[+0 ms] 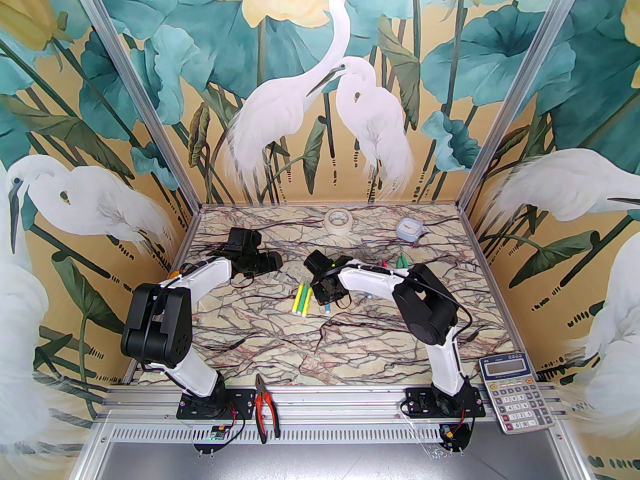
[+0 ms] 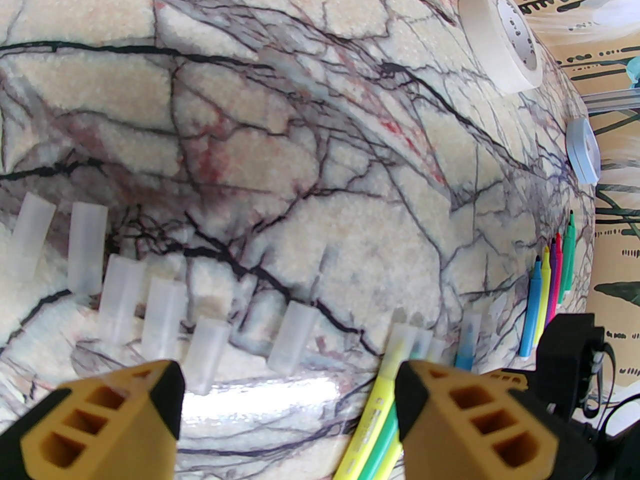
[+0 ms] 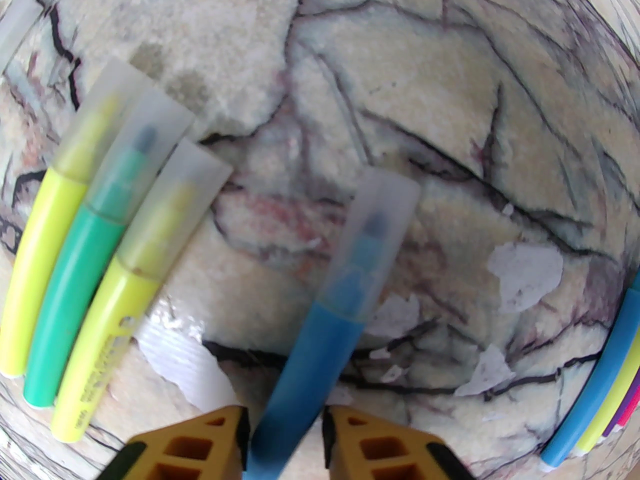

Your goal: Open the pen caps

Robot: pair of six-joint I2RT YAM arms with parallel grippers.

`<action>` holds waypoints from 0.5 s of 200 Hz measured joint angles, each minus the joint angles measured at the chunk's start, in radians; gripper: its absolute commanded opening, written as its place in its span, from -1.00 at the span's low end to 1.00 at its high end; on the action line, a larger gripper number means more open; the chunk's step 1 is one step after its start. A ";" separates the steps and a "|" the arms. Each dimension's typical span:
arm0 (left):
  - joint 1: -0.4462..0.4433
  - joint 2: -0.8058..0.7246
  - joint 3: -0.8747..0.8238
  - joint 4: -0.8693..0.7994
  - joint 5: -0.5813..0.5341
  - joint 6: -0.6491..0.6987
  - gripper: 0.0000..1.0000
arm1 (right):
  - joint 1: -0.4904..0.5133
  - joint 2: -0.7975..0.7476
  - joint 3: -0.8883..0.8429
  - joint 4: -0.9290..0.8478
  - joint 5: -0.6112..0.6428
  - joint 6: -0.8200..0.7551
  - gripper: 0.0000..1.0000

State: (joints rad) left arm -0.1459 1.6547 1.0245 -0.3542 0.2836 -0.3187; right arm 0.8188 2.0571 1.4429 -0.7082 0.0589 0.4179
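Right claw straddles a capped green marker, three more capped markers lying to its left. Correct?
No: the marker that the right claw straddles is blue, not green, as the right wrist view shows. Its cap is on, and three capped markers lie to its left.

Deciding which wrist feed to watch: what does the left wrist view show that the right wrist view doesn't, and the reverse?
Left wrist: the open left gripper, the whole row of loose caps, a tape roll, a pale blue round container. Right wrist: the right gripper shut on the blue marker, its cap still on. Both: that marker, three capped yellow and green markers, the marble table.
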 measured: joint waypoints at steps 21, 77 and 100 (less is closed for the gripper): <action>0.000 0.000 0.000 0.000 0.002 0.000 0.48 | 0.000 0.000 0.000 -0.015 0.008 -0.004 -0.43; 0.000 0.000 -0.002 0.001 0.009 0.000 0.48 | 0.000 0.015 0.023 -0.063 0.019 -0.019 -0.44; 0.000 0.000 -0.004 0.001 0.011 0.000 0.48 | 0.000 0.025 0.036 -0.075 0.018 -0.022 -0.47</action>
State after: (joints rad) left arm -0.1459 1.6547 1.0206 -0.3531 0.2947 -0.3187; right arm 0.8188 2.0823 1.4792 -0.7830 0.0769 0.3962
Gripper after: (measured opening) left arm 0.741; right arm 0.276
